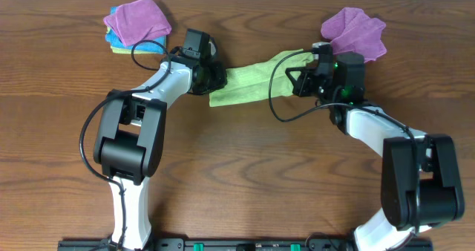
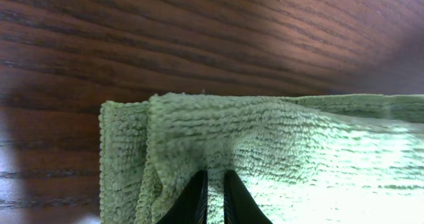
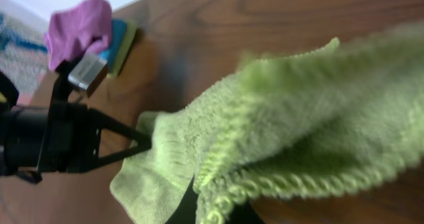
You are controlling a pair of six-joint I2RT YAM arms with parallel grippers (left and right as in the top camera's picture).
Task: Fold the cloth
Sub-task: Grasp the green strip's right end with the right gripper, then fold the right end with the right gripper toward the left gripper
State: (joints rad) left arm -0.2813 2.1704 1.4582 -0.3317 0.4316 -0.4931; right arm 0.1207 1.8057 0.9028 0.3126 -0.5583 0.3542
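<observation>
1. Across the whole overhead view runs the brown wooden table (image 1: 237, 177), with both arms reaching up from the lower edge.
2. The left arm (image 1: 141, 125) bends toward upper centre from lower left; the right arm (image 1: 401, 162) bends toward it from lower right.
3. Between them, in the upper middle, the cloth (image 1: 249, 84) is pulled into a narrow lime-green band, its left end lower than its right.
4. In the right wrist view the cloth (image 3: 298, 118) bunches close to the lens, raised off the wood.
5. One purple cloth (image 1: 356, 30) lies crumpled at upper right, just beside the right wrist.
6. Another purple cloth (image 1: 137, 21) tops a small stack at upper left, with a blue cloth (image 1: 113, 30) under it.
7. The left gripper (image 2: 213, 197) has its black fingers pressed nearly together, resting on the cloth's folded left end.
8. The right gripper (image 1: 300, 73) pinches the band's right end; the cloth hides part of its fingers.
</observation>
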